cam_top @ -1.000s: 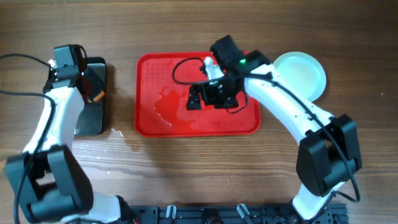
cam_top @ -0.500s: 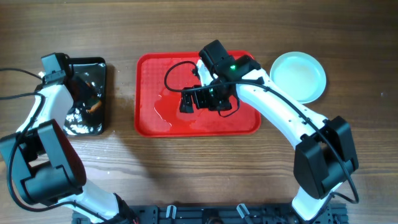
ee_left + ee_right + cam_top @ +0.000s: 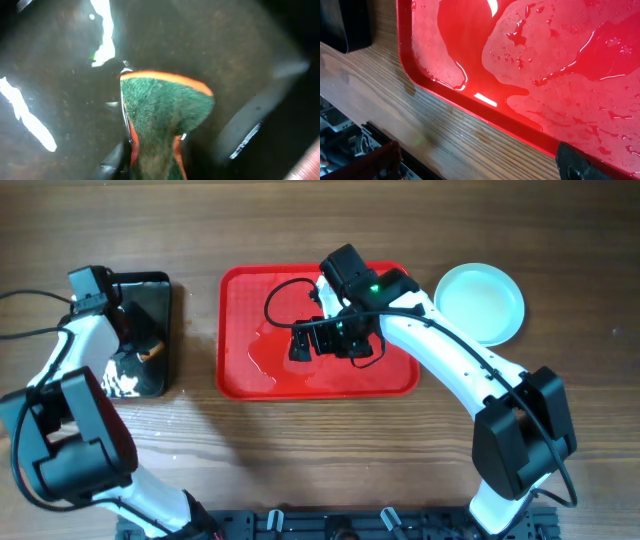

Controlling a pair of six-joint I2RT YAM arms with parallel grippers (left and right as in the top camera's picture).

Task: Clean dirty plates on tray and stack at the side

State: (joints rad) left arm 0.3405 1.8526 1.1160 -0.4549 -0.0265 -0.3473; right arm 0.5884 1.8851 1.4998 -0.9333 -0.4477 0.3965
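Observation:
The red tray (image 3: 390, 375) lies mid-table, wet, with no plate on it. The pale blue-white plates (image 3: 482, 302) sit on the table just right of it; how many are stacked I cannot tell. My right gripper (image 3: 325, 340) hovers over the tray's middle, open and empty. In the right wrist view its fingertips (image 3: 590, 165) frame the tray's near rim (image 3: 485, 107) and the wood. My left gripper (image 3: 140, 345) is over the black tray (image 3: 150, 285), part open around a green sponge with orange edge (image 3: 165, 110), which flares out beyond the jaws.
Water pools on the red tray (image 3: 545, 65) and spots the wood left of it (image 3: 200, 395). The black tray holds water with white glare on it. A corner of the black tray (image 3: 345, 25) shows in the right wrist view. A black rail (image 3: 330, 525) runs along the front edge.
A second ago the right gripper was further right on the tray; it has shifted left. The left wrist moved down over the black tray. Only the left arm moved in the last half second.

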